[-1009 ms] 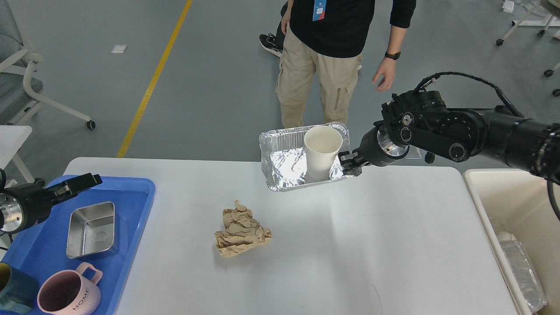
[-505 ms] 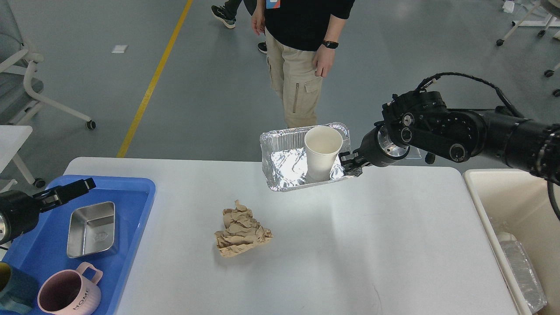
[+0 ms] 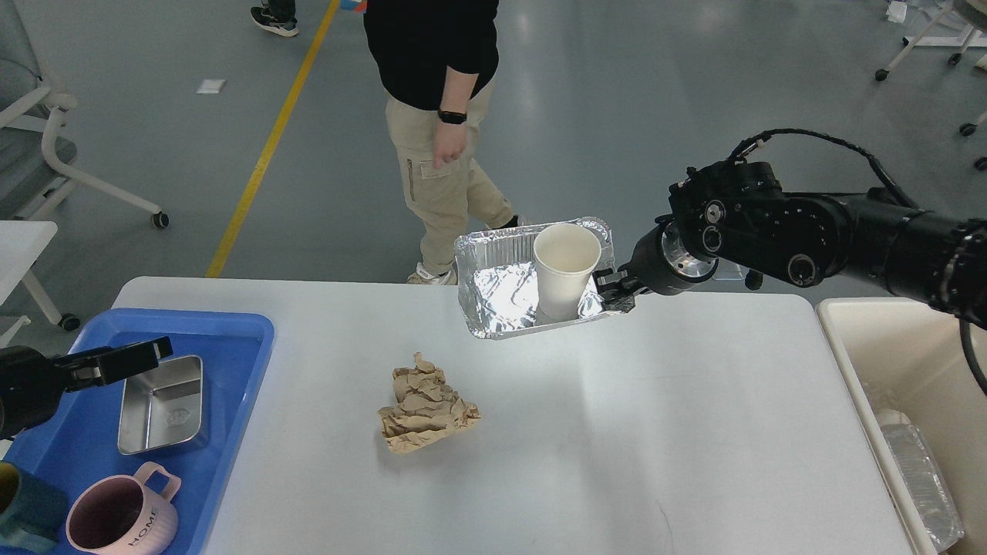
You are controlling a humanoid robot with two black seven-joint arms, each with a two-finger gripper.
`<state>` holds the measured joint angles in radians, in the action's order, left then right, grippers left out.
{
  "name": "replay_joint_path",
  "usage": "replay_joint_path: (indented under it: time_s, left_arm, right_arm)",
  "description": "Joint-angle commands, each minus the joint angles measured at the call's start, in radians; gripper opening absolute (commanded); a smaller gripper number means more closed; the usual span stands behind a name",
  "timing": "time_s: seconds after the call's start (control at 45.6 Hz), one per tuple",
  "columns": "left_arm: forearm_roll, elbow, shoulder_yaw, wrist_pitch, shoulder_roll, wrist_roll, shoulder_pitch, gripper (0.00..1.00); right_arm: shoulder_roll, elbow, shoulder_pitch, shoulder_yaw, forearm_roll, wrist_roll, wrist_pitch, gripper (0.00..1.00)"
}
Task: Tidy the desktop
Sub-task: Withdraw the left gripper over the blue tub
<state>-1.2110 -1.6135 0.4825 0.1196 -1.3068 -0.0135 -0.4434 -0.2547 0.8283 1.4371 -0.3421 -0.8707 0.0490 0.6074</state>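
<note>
Your desk (image 3: 617, 432) fills the lower middle of the frame, white and broad. At its far edge, upper centre, your right gripper (image 3: 614, 290) is clamped on the right rim of a foil tray (image 3: 493, 289), holding it above the desk. A white paper cup (image 3: 565, 266) stands upright inside the tray, toward its right end.

Near the middle of the desk lies a crumpled brown paper (image 3: 424, 406), well apart from the tray.

At lower left a blue tray (image 3: 224, 401) sits on the desk. In it you see a steel dish (image 3: 160, 404) and, below that, a pink mug (image 3: 116, 518). Your left gripper (image 3: 146, 353) hangs over the blue tray's upper part, just above the steel dish; you cannot tell whether its fingers are apart or together.

At the right edge stands a cream bin (image 3: 840, 339) beside the desk, with a clear plastic container showing inside.

A person (image 3: 436, 116) stands on the floor beyond the desk, upper centre.
</note>
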Motion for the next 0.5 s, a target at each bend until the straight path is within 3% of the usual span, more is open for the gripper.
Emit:
replay_joint_path:
  time_s: [0.0, 0.066, 0.154, 0.307, 0.395, 0.483]
  left_arm:
    - [0.001, 0.000, 0.002, 0.012, 0.012, -0.069, -0.001, 0.97]
    - [-0.001, 0.001, 0.001, 0.015, 0.012, -0.106, -0.003, 0.97]
    - [-0.002, 0.004, 0.001, 0.043, 0.014, -0.111, -0.014, 0.97]
    - [-0.012, 0.007, 0.002, 0.086, 0.020, -0.105, -0.049, 0.97]
    - [-0.062, 0.024, 0.001, 0.132, 0.081, -0.100, -0.086, 0.97]
    - [-0.116, 0.053, 0.001, 0.176, 0.133, -0.066, -0.123, 0.97]
  right_arm:
    - [-0.001, 0.000, 0.000, 0.000, -0.001, 0.000, 0.000, 0.00]
    - [0.000, 0.002, 0.000, 0.000, 0.001, 0.000, 0.000, 0.00]
    - [0.003, 0.002, 0.003, 0.000, -0.001, 0.000, 0.000, 0.00]
    - [0.006, 0.000, 0.005, 0.002, -0.001, 0.000, 0.000, 0.00]
    - [0.005, 0.000, 0.005, 0.002, -0.001, 0.000, 0.000, 0.00]
    - [0.005, 0.000, 0.005, 0.002, -0.001, 0.000, 0.000, 0.00]
